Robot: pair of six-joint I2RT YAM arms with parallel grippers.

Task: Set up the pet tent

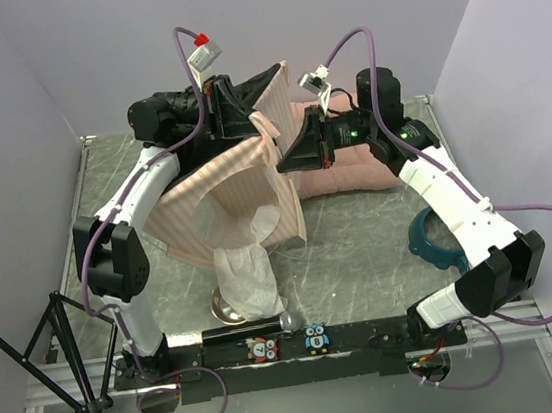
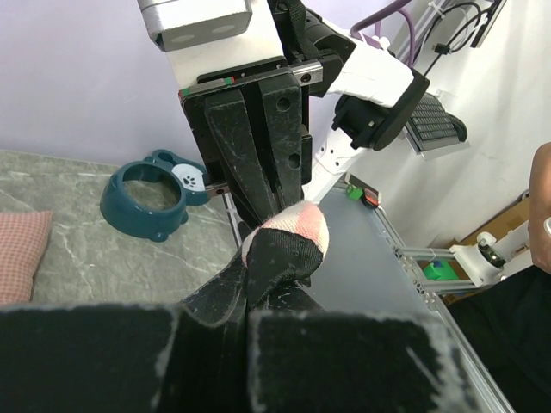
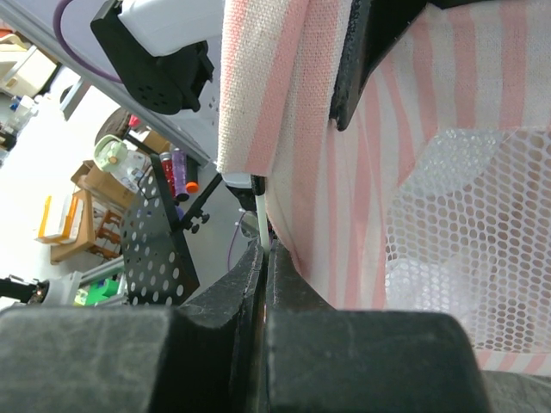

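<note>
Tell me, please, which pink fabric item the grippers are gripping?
The pinstriped pet tent with white mesh: left gripper and right gripper both pinch it. The plain pink cushion lies flat, ungripped.

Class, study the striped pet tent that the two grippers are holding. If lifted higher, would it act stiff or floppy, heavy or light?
Probably floppy: the tent sags and folds between the left gripper and right gripper. Likely light for its size, being thin cloth and mesh. It may slip, since each grip is only on an edge.

You have the pet tent (image 1: 204,190) left of centre on the tabletop (image 1: 363,256), the cushion (image 1: 352,172) just beside it on the right, and the bowl (image 1: 423,239) in front of the cushion.
</note>
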